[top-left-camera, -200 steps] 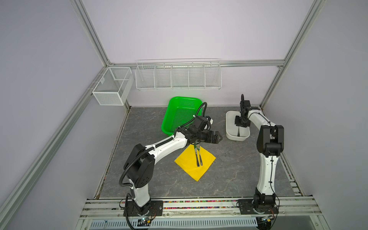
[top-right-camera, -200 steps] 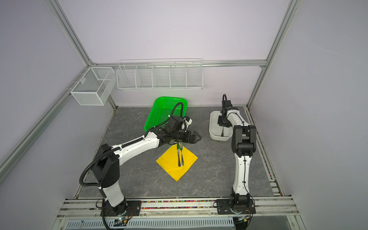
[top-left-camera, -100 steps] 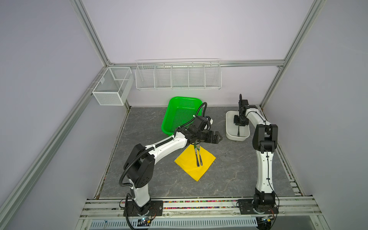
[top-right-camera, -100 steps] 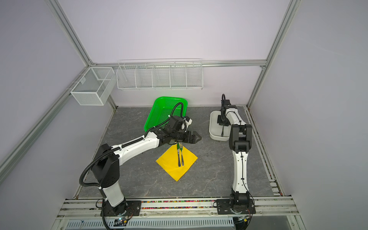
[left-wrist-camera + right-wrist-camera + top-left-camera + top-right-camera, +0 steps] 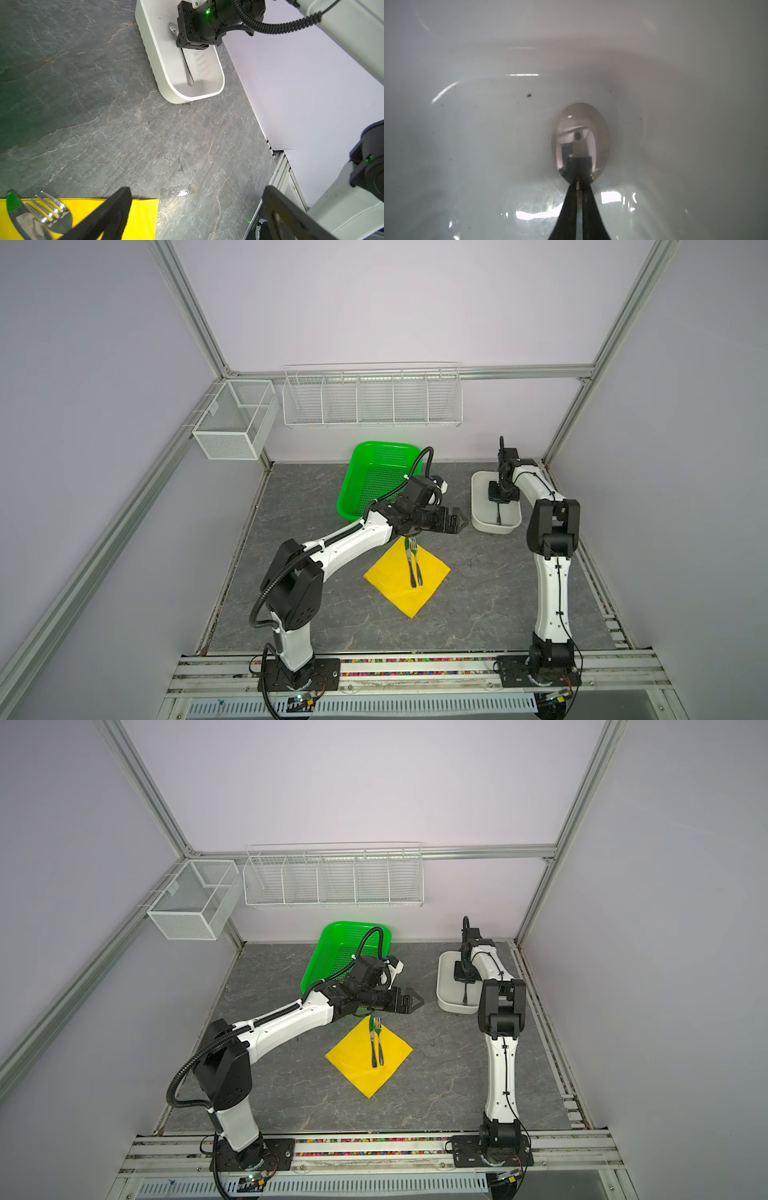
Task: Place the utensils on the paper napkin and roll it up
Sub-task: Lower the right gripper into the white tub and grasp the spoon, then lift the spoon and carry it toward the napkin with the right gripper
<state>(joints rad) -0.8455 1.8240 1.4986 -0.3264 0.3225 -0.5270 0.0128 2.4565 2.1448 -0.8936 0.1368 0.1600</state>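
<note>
Right jaws clamped on spoon [image 5: 580, 143] neck in white tub [image 5: 154, 68], left jaws wide, wrist view crops knife [image 5: 22, 222]

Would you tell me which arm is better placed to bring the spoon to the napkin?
Right. The right fingers are shut on the spoon in the tub; the left fingers stand open by the napkin, holding nothing.

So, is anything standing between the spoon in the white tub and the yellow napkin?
Possibly the left gripper: it hangs open above the table, between the tub holding the spoon and the napkin's far corner. Nothing else visible.
</note>
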